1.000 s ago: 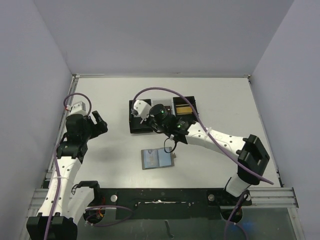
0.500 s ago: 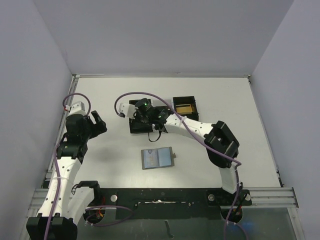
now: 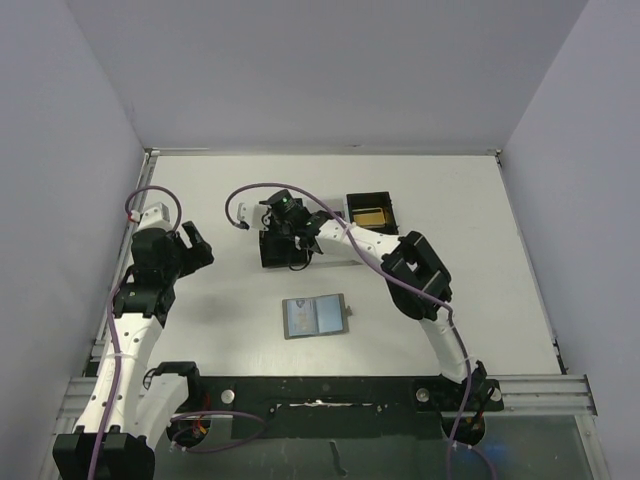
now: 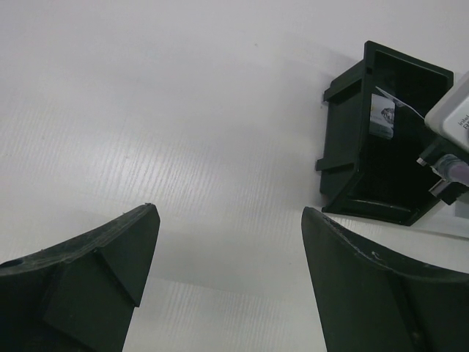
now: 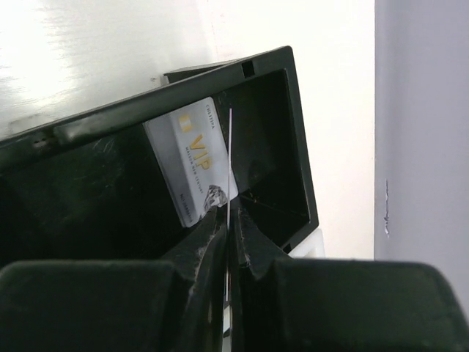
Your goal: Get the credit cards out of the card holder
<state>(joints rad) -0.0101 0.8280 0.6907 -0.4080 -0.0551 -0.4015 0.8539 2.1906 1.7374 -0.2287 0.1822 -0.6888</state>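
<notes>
Card holder (image 3: 315, 316) is seen in the overhead view lying unfolded on the white table (image 3: 450, 200), near the front edge and well apart from both grippers, its two grey-blue panels turned up; whether a card is left in it cannot be told. The right arm is extended across to the black tray (image 3: 268, 258) behind the holder, and the right gripper (image 3: 291, 242) is found down in the tray's left part, its jaws hidden under the wrist from this angle. A yellowish item (image 3: 368, 217) is seen in the tray's right-hand compartment. The left gripper (image 3: 199, 244) is held over bare table at the left, spread wide and grasping nothing. From the left wrist camera, the two dark fingers (image 4: 88, 279) are shown far apart with only table between them; the tray is seen beyond on the right with a printed card (image 4: 382, 117) inside it, and a white wrist housing (image 4: 453, 110) is cut off by the frame edge. From the right wrist camera, the right fingers are shown clenched on a credit card (image 5: 229, 147), seen edge-on as a thin white line over a tray compartment. The printed card, silvery with VIP in gold, is seen in that same compartment just behind; whether it lies flat or leans cannot be told
</notes>
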